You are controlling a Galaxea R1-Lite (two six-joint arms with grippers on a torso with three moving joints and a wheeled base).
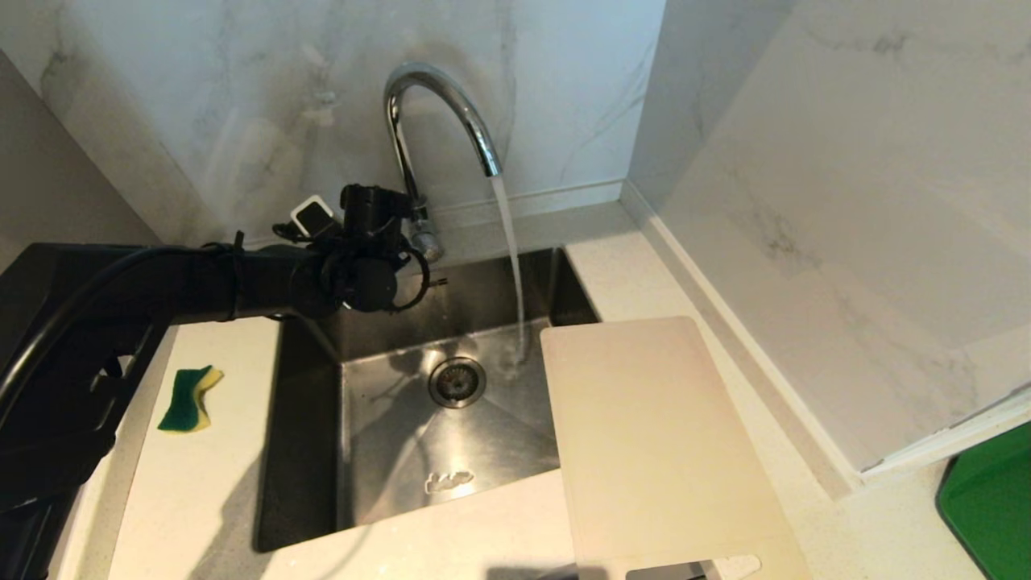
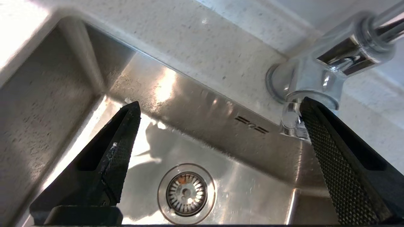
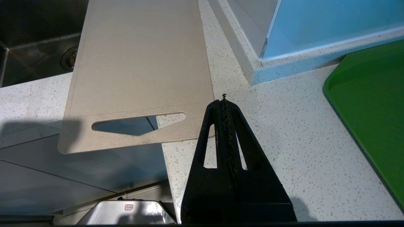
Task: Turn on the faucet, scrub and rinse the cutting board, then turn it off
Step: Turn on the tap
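The chrome faucet (image 1: 439, 105) stands behind the sink, and a stream of water (image 1: 513, 258) falls from its spout. My left gripper (image 1: 415, 250) hovers at the faucet's base over the sink's back edge. In the left wrist view this gripper (image 2: 220, 104) is open and holds nothing, and one finger (image 2: 334, 151) lies right beside the faucet base (image 2: 318, 78). The beige cutting board (image 1: 652, 435) lies flat on the counter to the right of the sink, its far corner over the basin. My right gripper (image 3: 223, 99) is shut and empty, hovering near the board's (image 3: 142, 63) handle end.
A green and yellow sponge (image 1: 189, 397) lies on the counter left of the steel sink (image 1: 387, 451). The drain (image 1: 457, 381) is in the basin's middle. A green tray (image 1: 991, 507) sits at the far right. Marble walls close in behind and to the right.
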